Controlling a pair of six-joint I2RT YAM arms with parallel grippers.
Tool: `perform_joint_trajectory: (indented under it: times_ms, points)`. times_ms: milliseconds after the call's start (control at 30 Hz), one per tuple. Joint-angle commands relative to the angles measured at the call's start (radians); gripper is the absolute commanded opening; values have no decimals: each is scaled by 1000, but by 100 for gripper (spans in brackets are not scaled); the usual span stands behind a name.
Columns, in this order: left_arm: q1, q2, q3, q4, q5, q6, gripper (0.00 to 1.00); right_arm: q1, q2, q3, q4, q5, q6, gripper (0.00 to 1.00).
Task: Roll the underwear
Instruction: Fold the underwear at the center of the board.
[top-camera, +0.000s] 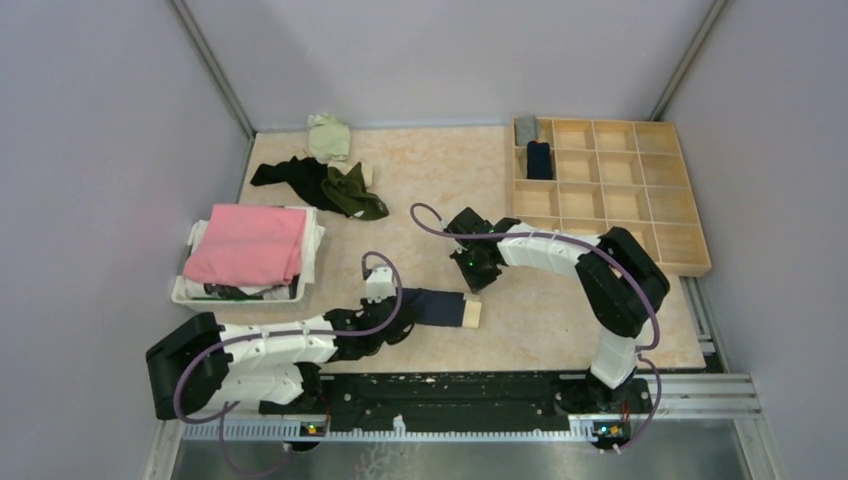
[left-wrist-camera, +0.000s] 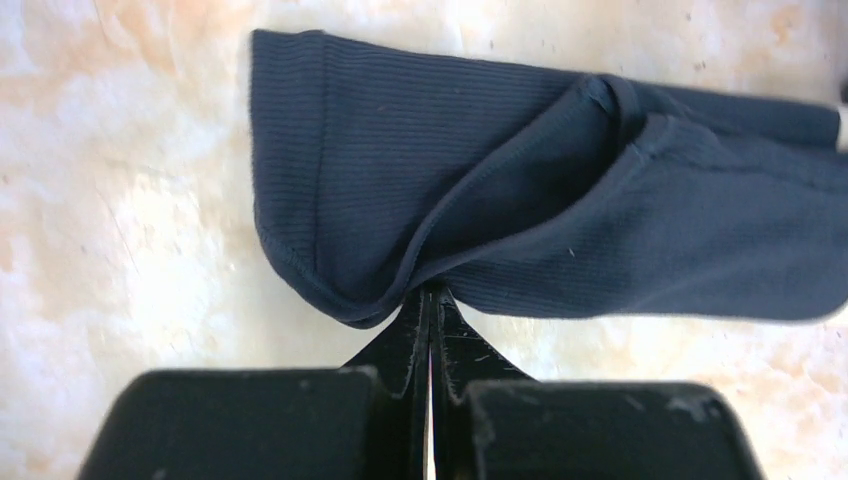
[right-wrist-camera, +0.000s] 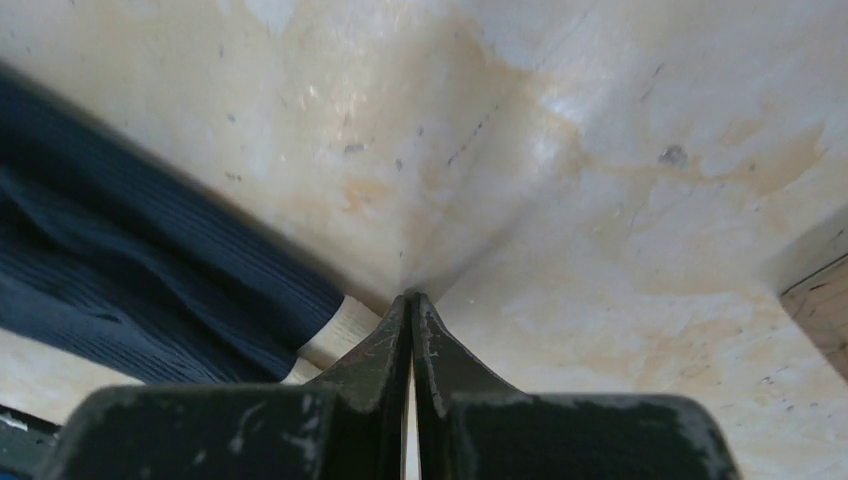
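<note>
Pinching the near hem of the navy briefs, the left pincer is clenched on the fabric. The right pincer, clenched and empty, points at the mottled beige surface just beside the briefs' beige waistband. Grey walls surround the surface. Beyond the briefs to the right is a wooden tray. Beyond them to the left are an underwear heap and a basket under pink cloth.

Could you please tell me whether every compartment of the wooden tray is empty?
No, two compartments in the left column of the wooden tray are occupied, one by a grey garment and one by a navy garment.
</note>
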Motion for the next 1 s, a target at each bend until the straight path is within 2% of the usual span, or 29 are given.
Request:
perform_joint_trajectory:
  times_ms: [0, 267, 500, 633, 733, 833, 967]
  points:
    - [90, 46, 21, 173, 60, 241, 0, 26, -26, -118, -38, -60, 38, 0]
    - [180, 259, 150, 404, 140, 453, 0, 104, -114, -227, 25, -106, 145, 0]
    - [222, 400, 268, 495, 199, 560, 0, 129, -222, -341, 121, -121, 264, 0]
    - [238, 421, 310, 484, 208, 579, 0, 127, -309, -373, 112, 40, 328, 1]
    - [240, 378, 304, 465, 202, 572, 0, 128, -408, -401, 98, 173, 383, 8]
    - [242, 309, 283, 436, 189, 551, 0, 124, -522, -444, 121, 219, 416, 30]
    - [242, 191, 238, 383, 172, 514, 0, 120, -654, -495, 182, 173, 426, 52]
